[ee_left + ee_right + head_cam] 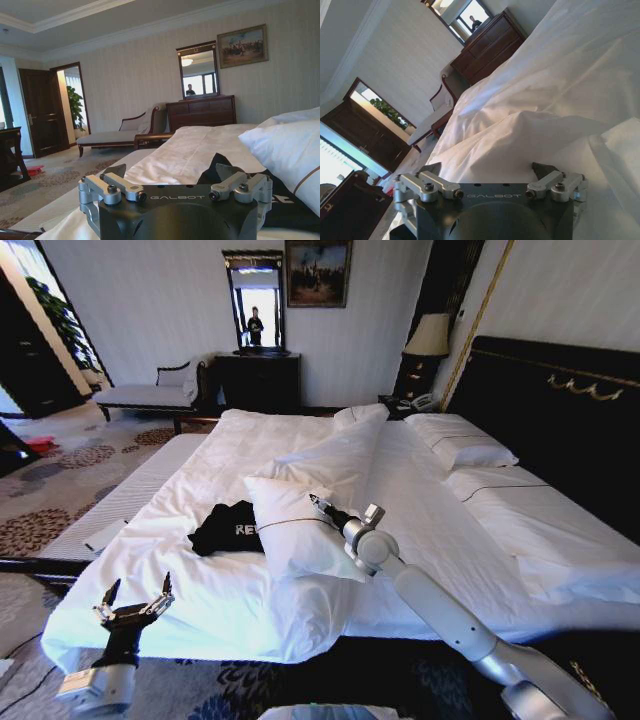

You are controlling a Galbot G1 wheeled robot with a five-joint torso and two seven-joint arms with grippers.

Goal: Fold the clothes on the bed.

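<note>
On the bed (200,590), the black T-shirt (225,528) lay crumpled beside a white pillow (295,525). Right gripper (318,506) sat over that pillow, claw spread wide, holding nothing. Left gripper (133,598) hung off the bed's near edge, also wide.

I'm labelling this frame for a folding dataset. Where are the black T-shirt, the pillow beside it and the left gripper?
black T-shirt (222,528): head view, crumpled middle.
pillow (290,530): head view, centre of its face.
left gripper (134,598): head view, midway between open fingertips.

pillow (295,525) overlapping T-shirt (225,527) right side, left side open
</note>
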